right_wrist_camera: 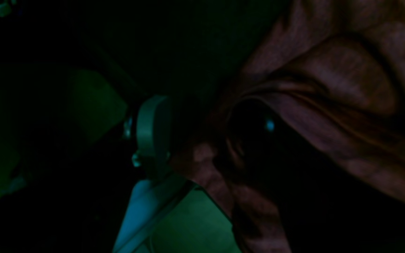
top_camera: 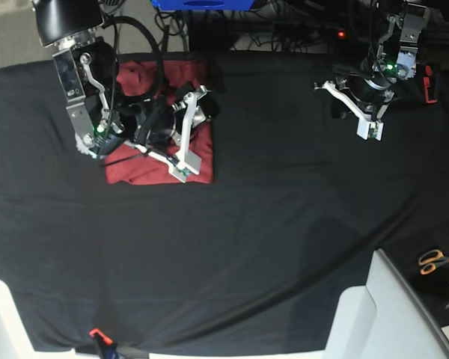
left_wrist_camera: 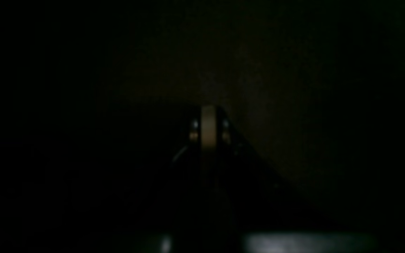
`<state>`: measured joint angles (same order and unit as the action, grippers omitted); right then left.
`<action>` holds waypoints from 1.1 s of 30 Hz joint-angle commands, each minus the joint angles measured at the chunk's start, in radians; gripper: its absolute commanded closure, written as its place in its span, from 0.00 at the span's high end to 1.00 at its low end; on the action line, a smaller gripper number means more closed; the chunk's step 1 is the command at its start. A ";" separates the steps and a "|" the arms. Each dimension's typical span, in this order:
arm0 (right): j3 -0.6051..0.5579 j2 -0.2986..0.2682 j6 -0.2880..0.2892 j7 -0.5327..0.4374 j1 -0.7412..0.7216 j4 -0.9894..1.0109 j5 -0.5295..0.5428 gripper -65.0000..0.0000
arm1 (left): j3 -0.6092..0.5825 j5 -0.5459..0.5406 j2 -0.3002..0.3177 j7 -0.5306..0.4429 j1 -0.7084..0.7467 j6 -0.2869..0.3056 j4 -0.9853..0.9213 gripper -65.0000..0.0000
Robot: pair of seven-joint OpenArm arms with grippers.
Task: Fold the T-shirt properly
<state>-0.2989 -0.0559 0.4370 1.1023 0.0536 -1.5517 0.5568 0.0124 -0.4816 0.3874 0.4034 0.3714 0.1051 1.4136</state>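
Item: T-shirt point(top_camera: 153, 168), brick-red, plain. Lies on the far left part of my bench point(top_camera: 284, 224), as the base view shows it, folded into a compact, roughly rectangular bundle on the black tablecloth point(top_camera: 269, 187). Its near edge runs straight; the upper part is rumpled, with creases and a raised fold visible in the right wrist view point(right_wrist_camera: 329, 88).

Item: right hand point(top_camera: 185, 153). Positioned directly over the T-shirt, fingers point(top_camera: 185, 134) at the right edge of the bundle. The fingers stand apart, not clamped; red cloth lies between and under them, but I cannot tell whether any of it is pinched. In the right wrist view one pale finger point(right_wrist_camera: 151, 133) sits just beside the crumpled fabric.

Item: left hand point(top_camera: 370, 129). Over bare tablecloth at the far right in the base view, well apart from the T-shirt. Closed, holding nothing. The left wrist view is nearly black; only the pale strip where my two fingers point(left_wrist_camera: 208, 128) meet shows.

Item: scissors point(top_camera: 434, 260), orange-handled, at the right edge, off the cloth.
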 commanded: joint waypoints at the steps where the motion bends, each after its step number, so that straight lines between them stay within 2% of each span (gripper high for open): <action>1: 0.000 0.001 0.004 -0.009 -0.021 -0.017 0.016 0.47 | 0.005 -0.001 0.011 -0.002 0.001 0.002 0.006 0.00; 6: -0.001 -0.006 0.004 0.065 -0.036 -0.092 0.012 0.47 | 0.005 -0.001 0.011 -0.002 0.001 0.002 0.005 0.00; 10: 0.010 -0.069 -0.002 0.092 -0.022 -0.266 0.012 0.47 | 0.005 -0.001 0.011 -0.002 -0.001 0.002 0.005 0.00; 12: 0.060 -0.104 -0.051 0.077 0.012 -0.319 0.012 0.47 | 0.005 -0.001 0.012 -0.002 -0.001 0.002 0.005 0.00; 14: 0.142 -0.115 -0.097 0.042 0.053 -0.330 0.013 0.47 | 0.005 -0.001 0.012 -0.002 -0.001 0.002 0.005 0.00; 16: 0.223 -0.132 -0.093 -0.001 0.091 -0.326 0.013 0.38 | 0.005 -0.001 0.012 -0.002 -0.001 0.002 0.005 0.00; 20: 0.255 -0.160 -0.056 -0.043 0.121 -0.246 0.013 0.00 | 0.005 -0.001 0.012 -0.002 -0.001 0.002 0.005 0.00; 23: 0.252 -0.160 -0.054 -0.075 0.121 -0.157 0.013 0.03 | 0.005 -0.001 0.009 -0.002 -0.001 0.002 0.005 0.00; 29: 0.246 -0.154 -0.054 -0.107 0.113 -0.082 0.013 0.01 | 0.005 -0.001 0.006 -0.002 -0.001 0.002 0.005 0.00; 33: 0.186 -0.158 -0.054 -0.107 0.105 -0.082 0.013 0.01 | 0.005 -0.001 0.008 -0.002 0.001 0.002 0.005 0.00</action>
<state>-0.1184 -0.2066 0.3779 1.0080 0.1719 -1.6169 0.5533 0.0124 -0.4816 0.3855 0.4026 0.3691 0.1051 1.4105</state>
